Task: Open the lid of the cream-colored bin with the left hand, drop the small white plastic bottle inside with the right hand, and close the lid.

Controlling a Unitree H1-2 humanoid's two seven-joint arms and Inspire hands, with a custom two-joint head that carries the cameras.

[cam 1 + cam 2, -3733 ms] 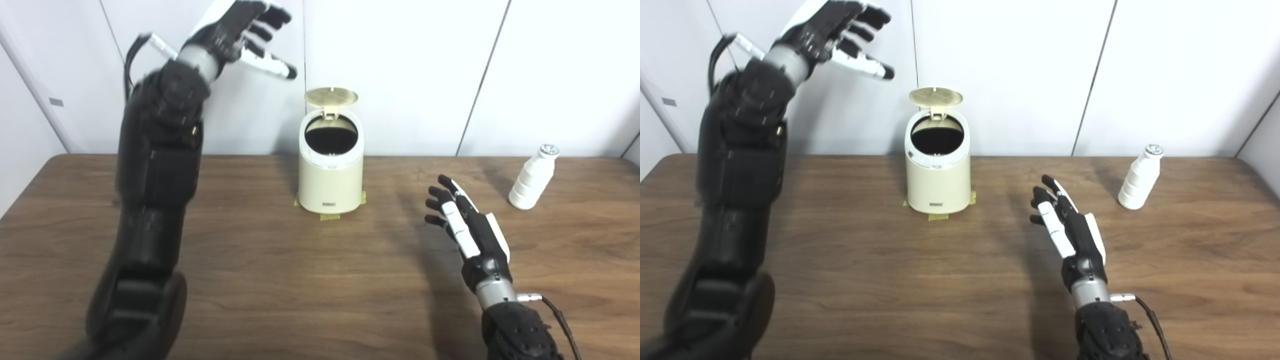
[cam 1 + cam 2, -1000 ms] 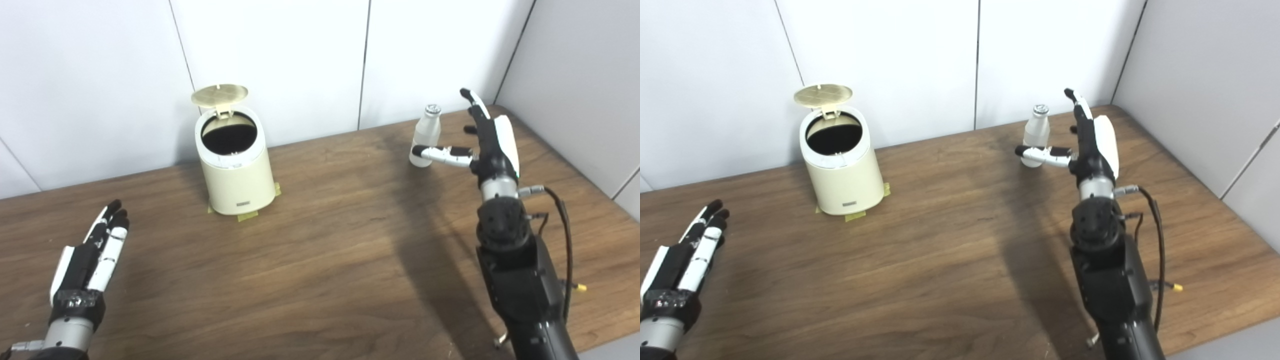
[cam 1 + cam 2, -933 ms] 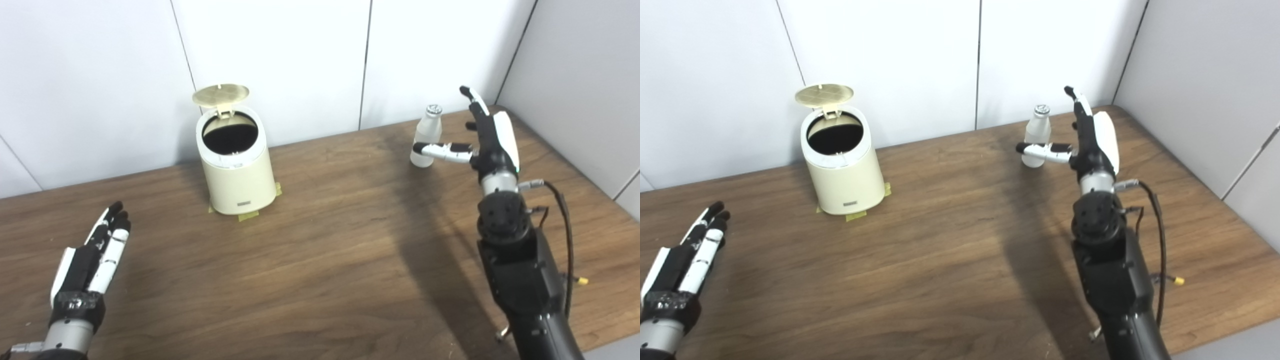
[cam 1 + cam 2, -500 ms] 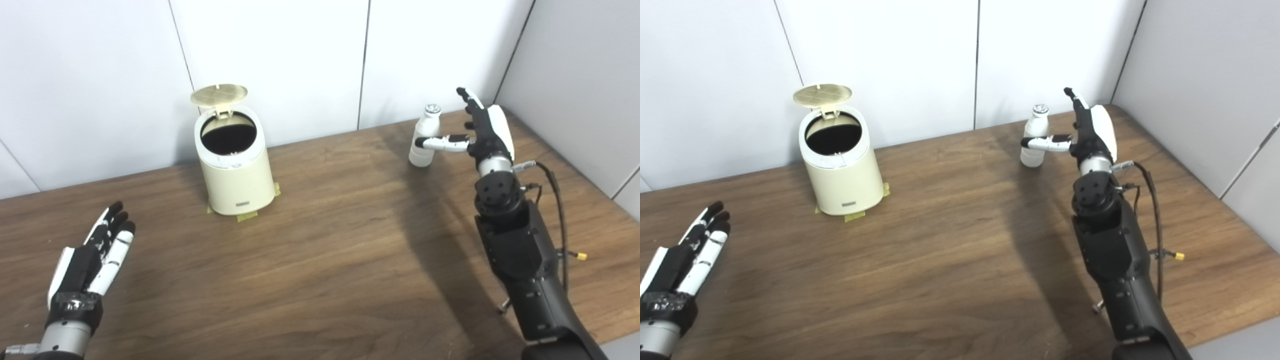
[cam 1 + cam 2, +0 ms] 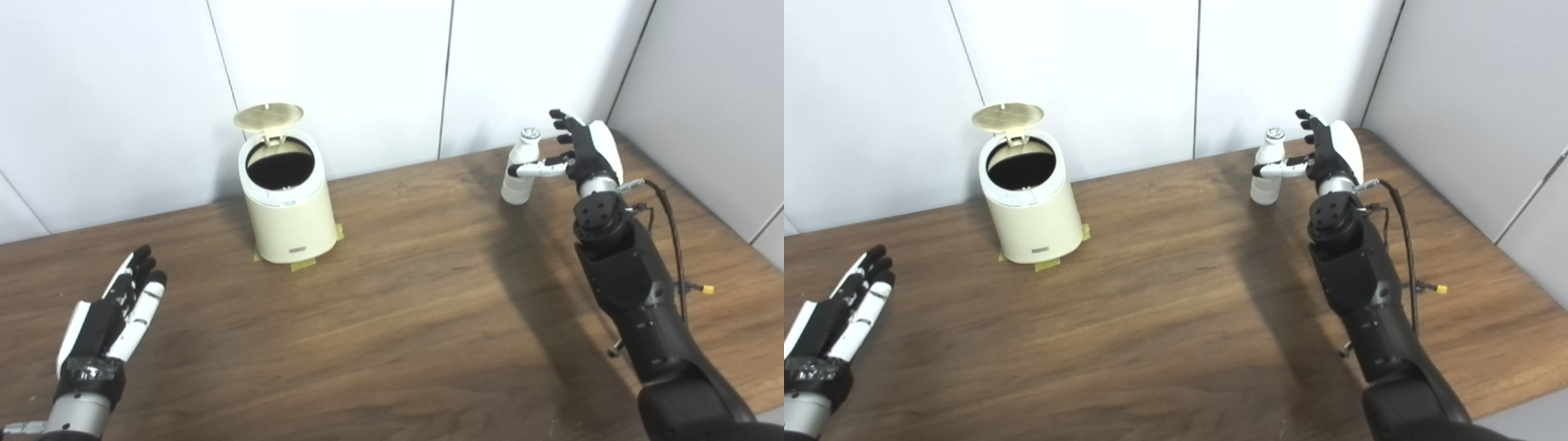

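Right hand [image 5: 585, 150] is open beside one bottle [image 5: 519, 168].

A dark wood-grain table [image 5: 392, 318] stands in a corner of plain white panelled walls [image 5: 343, 67] with thin dark vertical seams, evenly lit.

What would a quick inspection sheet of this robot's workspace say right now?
Surface: brown wooden table, bare around the things.
Job's things: cream-coloured round bin, its lid standing open; small white plastic bottle upright near the far right edge.
Clutter: yellowish tape under the bin's base.
Hands: left hand open, low at the near left; right hand open beside the bottle, fingers not closed on it.
Cables: black cable along the right arm.
Surroundings: white panelled walls.
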